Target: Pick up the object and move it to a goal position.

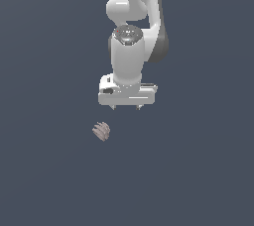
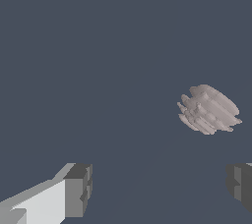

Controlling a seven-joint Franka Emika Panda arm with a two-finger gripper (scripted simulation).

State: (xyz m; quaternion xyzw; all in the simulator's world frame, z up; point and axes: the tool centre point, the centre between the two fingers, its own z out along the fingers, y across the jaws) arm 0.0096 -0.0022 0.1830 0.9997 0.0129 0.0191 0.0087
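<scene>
Ribbed, shell-like pinkish-brown object point(image 1: 101, 131) sits on the flat dark tabletop point(image 1: 44, 170), apart from the white gripper point(image 1: 127, 108), which points straight down, jaws released and empty.

the arm point(image 1: 136, 2) is cut off by the exterior view's upper edge. in the wrist view both fingers point(image 2: 78, 188) run off the frame, one showing only its tip.
</scene>
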